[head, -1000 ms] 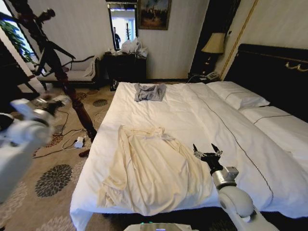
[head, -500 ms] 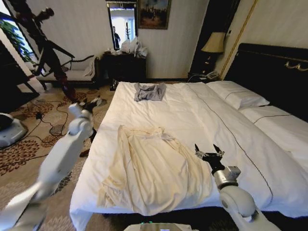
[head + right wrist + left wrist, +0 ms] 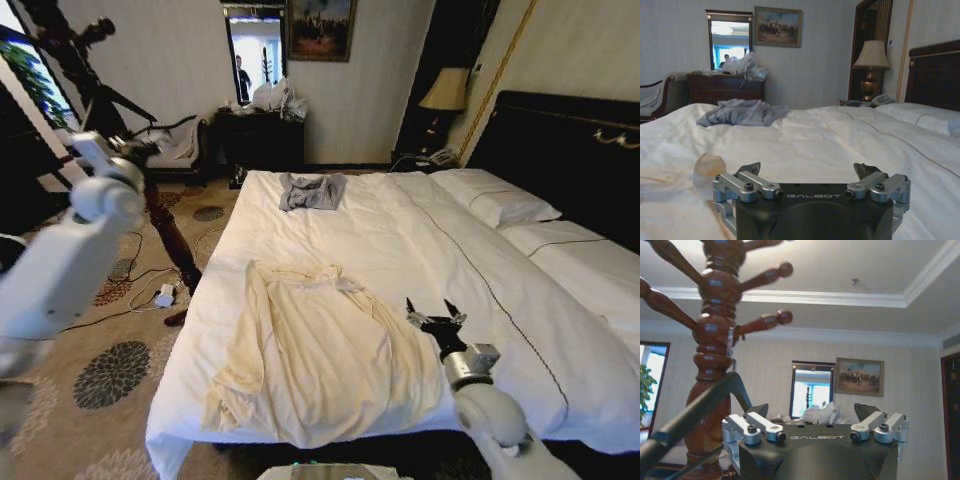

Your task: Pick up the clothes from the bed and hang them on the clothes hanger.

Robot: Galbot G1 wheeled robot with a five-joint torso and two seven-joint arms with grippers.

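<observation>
Left gripper (image 3: 112,152) is up by the wooden coat stand (image 3: 150,200) on the far left, jaws spread wide, holding nothing. The clothes (image 3: 310,350) lie mid-bed (image 3: 420,240), collar far, hem near. Soft and floppy, probably; I'd pinch the collar. Right gripper (image 3: 435,318) hovers just right of them, wide open.

Clothes (image 3: 320,355) lie on bed (image 3: 420,240), near its foot on the L half. R gripper (image 3: 434,316) sits low over the duvet just R of the clothes. Small garment (image 3: 311,190) is on the bed's far end, 2 pillows (image 3: 495,200) to the R by the headboard (image 3: 570,150). L gripper (image 3: 120,150) is up by the coat stand (image 3: 110,130), on the floor L of the bed.
</observation>
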